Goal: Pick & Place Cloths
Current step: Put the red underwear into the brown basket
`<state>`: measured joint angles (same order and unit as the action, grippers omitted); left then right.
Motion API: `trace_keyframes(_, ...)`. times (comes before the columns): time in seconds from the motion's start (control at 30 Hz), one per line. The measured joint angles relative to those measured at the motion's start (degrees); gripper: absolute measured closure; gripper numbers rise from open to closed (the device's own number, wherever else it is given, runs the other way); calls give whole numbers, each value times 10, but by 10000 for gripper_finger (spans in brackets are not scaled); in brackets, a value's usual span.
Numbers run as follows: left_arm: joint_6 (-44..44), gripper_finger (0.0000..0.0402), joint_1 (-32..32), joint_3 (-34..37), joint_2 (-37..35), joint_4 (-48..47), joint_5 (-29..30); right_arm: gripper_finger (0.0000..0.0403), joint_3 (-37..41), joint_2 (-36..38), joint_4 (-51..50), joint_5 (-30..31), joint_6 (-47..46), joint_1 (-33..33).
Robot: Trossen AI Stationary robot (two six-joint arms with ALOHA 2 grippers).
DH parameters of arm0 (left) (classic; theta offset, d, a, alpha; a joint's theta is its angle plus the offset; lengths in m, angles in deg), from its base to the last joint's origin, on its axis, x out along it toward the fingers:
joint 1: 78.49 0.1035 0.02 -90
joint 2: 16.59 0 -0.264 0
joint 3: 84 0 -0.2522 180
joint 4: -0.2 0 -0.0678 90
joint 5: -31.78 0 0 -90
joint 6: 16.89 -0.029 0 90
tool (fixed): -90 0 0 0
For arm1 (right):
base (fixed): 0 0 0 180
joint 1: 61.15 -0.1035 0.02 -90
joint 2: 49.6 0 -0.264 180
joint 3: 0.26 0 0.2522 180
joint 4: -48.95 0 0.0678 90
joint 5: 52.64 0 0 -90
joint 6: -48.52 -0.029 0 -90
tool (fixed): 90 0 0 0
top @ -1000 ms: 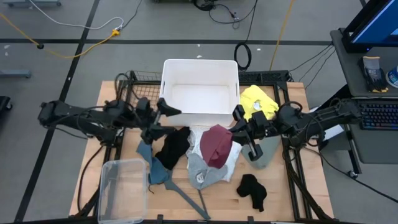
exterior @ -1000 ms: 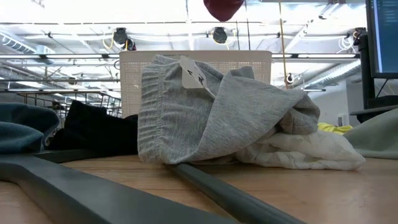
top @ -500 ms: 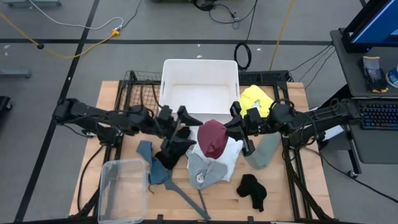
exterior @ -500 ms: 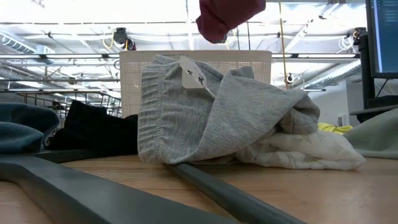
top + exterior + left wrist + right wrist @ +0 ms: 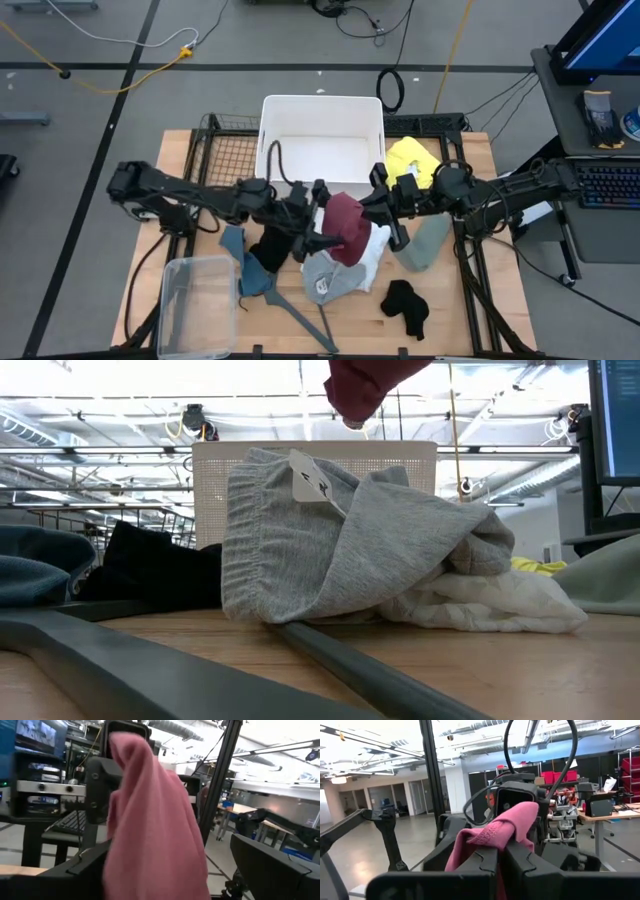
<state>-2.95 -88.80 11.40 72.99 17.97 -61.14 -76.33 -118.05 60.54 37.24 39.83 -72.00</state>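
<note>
The maroon cloth (image 5: 346, 228) hangs in the air over the pile in the middle of the table, shut in my right gripper (image 5: 380, 210), which reaches in from the table's right. My left gripper (image 5: 324, 217) is open, and its fingers stand on either side of the hanging maroon cloth (image 5: 155, 830). Below lie the light grey cloth (image 5: 325, 277), the lacy white cloth (image 5: 378, 246), the black cloth (image 5: 276, 240) and the teal cloth (image 5: 246, 268). A yellow cloth (image 5: 415, 163) lies at the far right of the table. My right gripper (image 5: 499, 857) pinches a bunched upper fold of the maroon cloth (image 5: 492, 836) between its two fingers, which come about level from the table's right. The cloth hangs slack below them. Its lower end (image 5: 352, 412) is clear of the grey cloth (image 5: 340, 540).
A white bin (image 5: 266, 130) stands at the far middle of the table. A clear plastic tub (image 5: 195, 305) sits at the near left. A grey hanger (image 5: 305, 320) lies near the front edge, a black sock (image 5: 405, 305) at the near right, and a pale cloth (image 5: 426, 242) under the right arm.
My left gripper has moved toward the table's right and somewhat nearer, up to the maroon cloth, and now brackets it. My right gripper has carried the cloth slightly toward the far edge, then stayed still. The cloth stays clear of the pile.
</note>
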Motion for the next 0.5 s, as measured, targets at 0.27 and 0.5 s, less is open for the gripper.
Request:
trace_keyframes(0.27, 13, 37, 0, -33, 33, -5, 0, 403, 0, -3, 0, 3, 6, 0)
trace_keyframes(0.5, 11, 93, 0, -35, 32, -15, 5, 403, 0, -3, 1, 4, 9, 0)
